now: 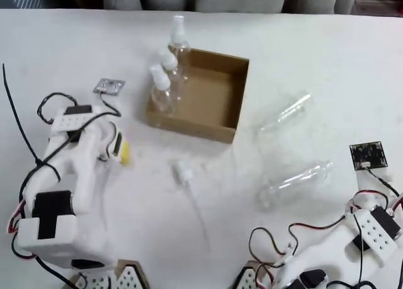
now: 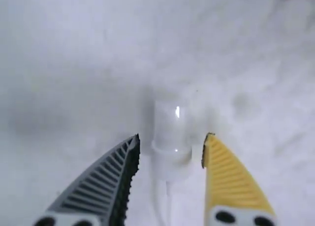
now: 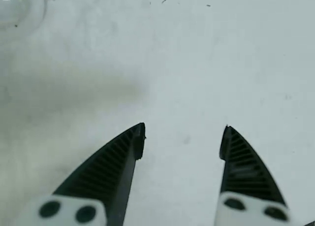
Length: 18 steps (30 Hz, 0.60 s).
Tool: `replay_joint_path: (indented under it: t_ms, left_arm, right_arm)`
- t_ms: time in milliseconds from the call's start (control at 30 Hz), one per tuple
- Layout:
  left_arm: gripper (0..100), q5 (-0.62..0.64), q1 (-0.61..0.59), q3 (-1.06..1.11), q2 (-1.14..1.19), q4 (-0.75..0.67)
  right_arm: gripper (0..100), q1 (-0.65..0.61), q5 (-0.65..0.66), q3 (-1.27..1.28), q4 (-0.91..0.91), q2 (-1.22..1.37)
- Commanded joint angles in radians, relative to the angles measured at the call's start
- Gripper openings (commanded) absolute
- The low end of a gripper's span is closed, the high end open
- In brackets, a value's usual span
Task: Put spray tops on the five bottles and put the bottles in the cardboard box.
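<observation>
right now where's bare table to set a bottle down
Free: the table right of the cardboard box, beyond the two lying bottles; also its far left corner. Free too: in front of the box, between the loose spray top and those bottles.

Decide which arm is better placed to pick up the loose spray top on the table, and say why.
Left. The spray top lies straight ahead of the open left gripper, in line with its gap, while the right gripper, also open, faces bare table.
</observation>
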Motion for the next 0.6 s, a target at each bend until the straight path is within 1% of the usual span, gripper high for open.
replay_joint_path:
  t_ms: [0,233,300,367,400,467,567]
  left_arm:
    - [21,-0.005,0.018,0.000,0.005,0.020]
    - [19,-0.002,0.010,-0.129,0.147,0.121]
    - [13,-0.012,0.012,-0.146,0.166,0.132]
    - [3,-0.015,0.016,-0.146,0.162,0.127]
    - [1,-0.025,0.016,-0.144,0.162,0.126]
    - [4,-0.064,0.016,-0.138,0.156,0.133]
    - [2,-0.104,0.012,-0.130,0.139,0.135]
  right_arm:
    - [21.2,0.012,0.005,-0.009,-0.007,-0.027]
    - [21.2,0.002,0.003,-0.009,-0.007,-0.027]
    - [21.2,0.002,0.002,-0.009,-0.007,-0.027]
    - [21.2,0.002,0.002,-0.009,-0.007,-0.027]
    - [21.2,0.002,-0.009,-0.009,-0.007,-0.027]
    - [21.2,0.004,-0.025,-0.011,-0.007,-0.027]
    - [21.1,0.007,-0.026,-0.018,-0.007,-0.028]
